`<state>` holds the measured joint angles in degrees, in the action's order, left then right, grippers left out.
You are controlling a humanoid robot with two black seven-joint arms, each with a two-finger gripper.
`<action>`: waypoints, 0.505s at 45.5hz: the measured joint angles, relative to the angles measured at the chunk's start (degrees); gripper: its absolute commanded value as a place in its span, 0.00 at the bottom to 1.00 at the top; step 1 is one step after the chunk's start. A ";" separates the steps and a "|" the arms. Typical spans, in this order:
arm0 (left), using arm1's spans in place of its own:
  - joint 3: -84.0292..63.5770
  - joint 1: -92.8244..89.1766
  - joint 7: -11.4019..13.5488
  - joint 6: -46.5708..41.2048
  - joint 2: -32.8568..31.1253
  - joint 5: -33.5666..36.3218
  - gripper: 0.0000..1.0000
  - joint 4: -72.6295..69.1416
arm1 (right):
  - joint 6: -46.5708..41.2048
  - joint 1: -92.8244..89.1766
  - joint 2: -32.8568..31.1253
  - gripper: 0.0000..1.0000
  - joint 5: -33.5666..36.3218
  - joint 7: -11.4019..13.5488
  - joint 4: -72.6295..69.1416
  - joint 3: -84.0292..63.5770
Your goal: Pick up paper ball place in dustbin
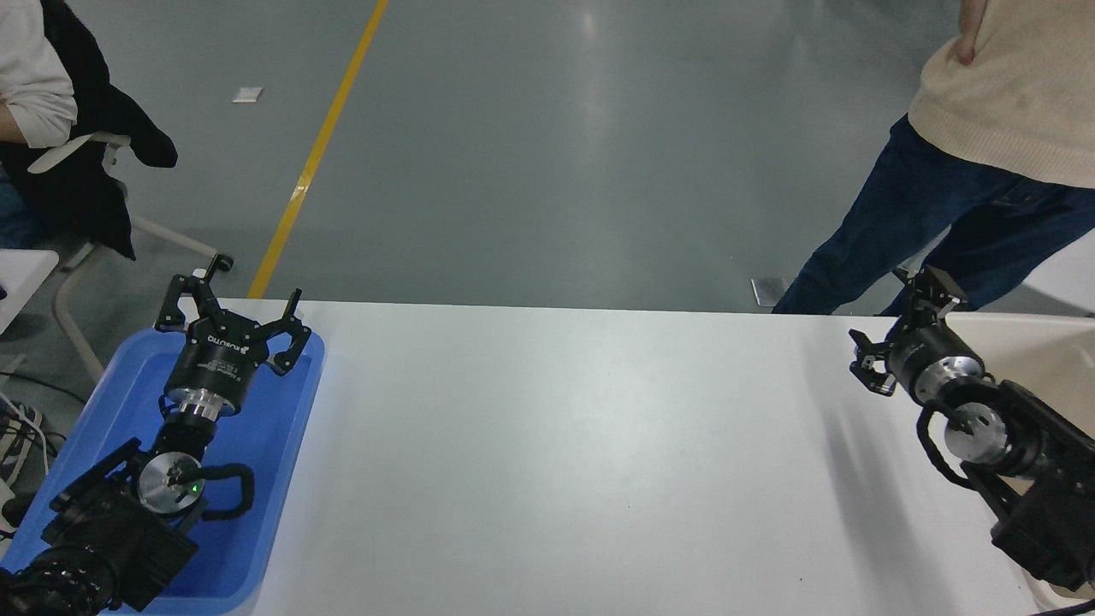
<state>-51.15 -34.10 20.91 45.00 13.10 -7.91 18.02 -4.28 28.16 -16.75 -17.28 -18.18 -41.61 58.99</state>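
Note:
No paper ball shows anywhere in the head view. The dustbin (1035,338), a cream-beige bin with a thick rim, stands at the table's right end, and my right arm covers much of it. My right gripper (896,329) hangs over the table's far right corner, just left of the bin's rim. It is open and empty. My left gripper (235,301) is parked at the lower left over the blue tray, open and empty.
A shallow blue tray (282,445) lies at the table's left end under my left arm. A person in a cream sweater and dark jeans (958,171) stands past the far right corner. Another person sits on a chair (51,154) at the far left.

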 measured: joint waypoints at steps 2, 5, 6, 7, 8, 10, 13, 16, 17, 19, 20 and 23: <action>0.00 0.00 0.00 0.00 0.00 0.00 1.00 0.00 | -0.20 -0.27 0.95 1.00 -0.54 -2.31 -0.20 0.20; 0.00 0.00 0.00 0.00 0.00 -0.01 1.00 0.00 | -0.33 -0.67 1.93 1.00 -1.11 -4.71 -0.36 0.42; 0.00 0.00 0.00 0.00 0.00 0.00 1.00 0.00 | -0.35 -0.82 2.20 1.00 -1.25 -5.33 -0.42 0.47; 0.00 0.00 0.00 0.00 0.00 0.00 1.00 0.00 | -0.39 -0.98 2.49 1.00 -1.41 -5.99 -0.51 0.50; 0.00 0.00 0.00 0.00 0.00 0.00 1.00 0.00 | -0.42 -1.12 2.69 1.00 -1.54 -6.45 -0.57 0.53; 0.00 0.00 0.00 0.00 0.00 0.00 1.00 0.00 | -0.44 -1.42 3.10 1.00 -1.78 -7.36 -0.62 0.63; 0.00 0.00 0.00 0.00 0.00 0.00 1.00 0.00 | -0.52 -1.76 3.50 1.00 -1.99 -8.17 -0.71 0.67; 0.00 0.00 0.00 0.00 0.00 0.00 1.00 0.00 | -0.57 -2.02 3.82 1.00 -2.18 -8.88 -0.75 0.75; 0.00 0.00 0.00 0.00 0.00 0.00 1.00 0.00 | -0.59 -2.10 3.90 1.00 -2.23 -9.06 -0.76 0.77; 0.00 0.00 0.00 0.00 0.00 0.00 1.00 0.00 | -0.62 -2.26 4.04 1.00 -2.31 -9.42 -0.78 0.81; 0.00 0.00 0.00 0.00 0.00 0.00 1.00 0.00 | -0.65 -2.37 4.13 1.00 -2.37 -9.68 -0.80 0.83; 0.00 0.00 0.00 0.00 0.00 0.00 1.00 0.00 | -0.68 -2.57 4.22 1.00 -2.44 -9.97 -0.84 0.86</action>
<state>-51.15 -34.10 20.91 45.00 13.10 -7.91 18.02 -4.97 25.59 -12.53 -19.72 -28.15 -42.45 59.84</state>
